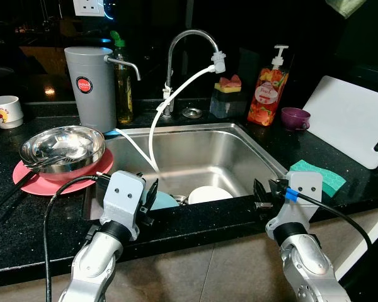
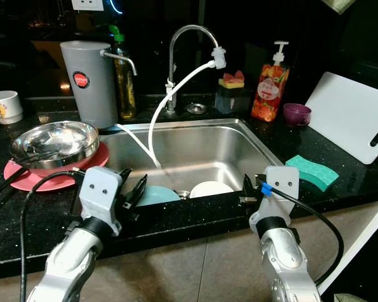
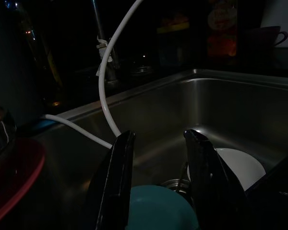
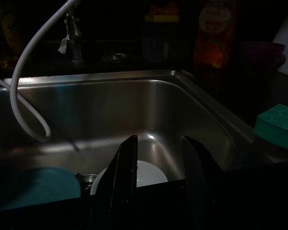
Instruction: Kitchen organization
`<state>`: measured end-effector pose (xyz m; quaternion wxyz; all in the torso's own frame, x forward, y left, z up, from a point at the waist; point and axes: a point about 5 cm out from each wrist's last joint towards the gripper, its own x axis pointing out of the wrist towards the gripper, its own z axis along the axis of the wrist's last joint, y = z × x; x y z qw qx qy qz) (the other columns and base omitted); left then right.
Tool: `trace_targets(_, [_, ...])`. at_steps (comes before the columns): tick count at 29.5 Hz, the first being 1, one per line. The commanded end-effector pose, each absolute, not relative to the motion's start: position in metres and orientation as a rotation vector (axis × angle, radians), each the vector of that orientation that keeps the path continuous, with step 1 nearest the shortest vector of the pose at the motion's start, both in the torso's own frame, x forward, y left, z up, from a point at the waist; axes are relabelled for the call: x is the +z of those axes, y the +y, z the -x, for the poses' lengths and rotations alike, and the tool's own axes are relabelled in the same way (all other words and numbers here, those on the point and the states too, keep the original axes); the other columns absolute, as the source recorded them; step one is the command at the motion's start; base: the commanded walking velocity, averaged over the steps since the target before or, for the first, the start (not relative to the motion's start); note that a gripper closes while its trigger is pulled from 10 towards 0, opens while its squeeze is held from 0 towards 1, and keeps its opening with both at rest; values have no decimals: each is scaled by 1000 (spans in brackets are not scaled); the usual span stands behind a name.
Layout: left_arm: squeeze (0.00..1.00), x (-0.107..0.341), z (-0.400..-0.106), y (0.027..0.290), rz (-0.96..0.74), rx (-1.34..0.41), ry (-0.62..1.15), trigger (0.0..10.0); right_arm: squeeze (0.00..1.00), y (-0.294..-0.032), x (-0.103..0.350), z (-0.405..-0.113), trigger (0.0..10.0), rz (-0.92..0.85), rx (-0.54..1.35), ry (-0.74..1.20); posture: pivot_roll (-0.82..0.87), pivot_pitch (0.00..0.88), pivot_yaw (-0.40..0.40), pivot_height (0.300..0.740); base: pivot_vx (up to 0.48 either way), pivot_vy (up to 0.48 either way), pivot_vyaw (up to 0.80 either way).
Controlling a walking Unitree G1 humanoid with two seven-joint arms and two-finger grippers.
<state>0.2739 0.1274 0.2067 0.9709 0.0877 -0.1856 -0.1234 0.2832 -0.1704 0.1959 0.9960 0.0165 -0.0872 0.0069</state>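
Observation:
A steel sink (image 1: 265, 155) is set into the black counter in front of me. On its floor lie a teal dish (image 1: 165, 201) and a white dish (image 1: 209, 194), side by side near the front wall. My left gripper (image 1: 152, 196) hovers at the sink's front edge just above the teal dish (image 3: 158, 213), fingers open and holding nothing. Over the front edge near the sink's right corner is my right gripper (image 1: 263, 195), also open and empty. The white dish (image 4: 145, 175) lies just beyond its fingers.
A steel bowl (image 1: 63, 146) with utensils rests on a pink plate (image 1: 31, 180) left of the sink. A white hose (image 1: 154, 135) hangs from the faucet (image 1: 189, 36) into the basin. Right: green sponge (image 1: 322, 176), white cutting board (image 1: 353, 119), purple cup (image 1: 295, 117), soap bottle (image 1: 269, 94). A grey dispenser (image 1: 88, 88) stands behind.

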Motion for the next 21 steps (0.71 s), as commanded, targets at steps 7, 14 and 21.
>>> trace_targets(7, [0, 206, -274, 123, -168, -266, -375, 10000, 0, -171, 195, -281, 10000, -38, 8, -168, 74, 67, -82, 740, 0, 0, 0])
trace_targets(14, [0, 206, -274, 123, -169, -266, -375, 10000, 0, -171, 195, -281, 10000, -39, 9, -169, 74, 68, -81, 740, 0, 0, 0])
trace_targets(21, [0, 206, -275, 123, -169, -266, -375, 10000, 0, -171, 195, -281, 10000, -39, 9, -169, 74, 68, -81, 740, 0, 0, 0])
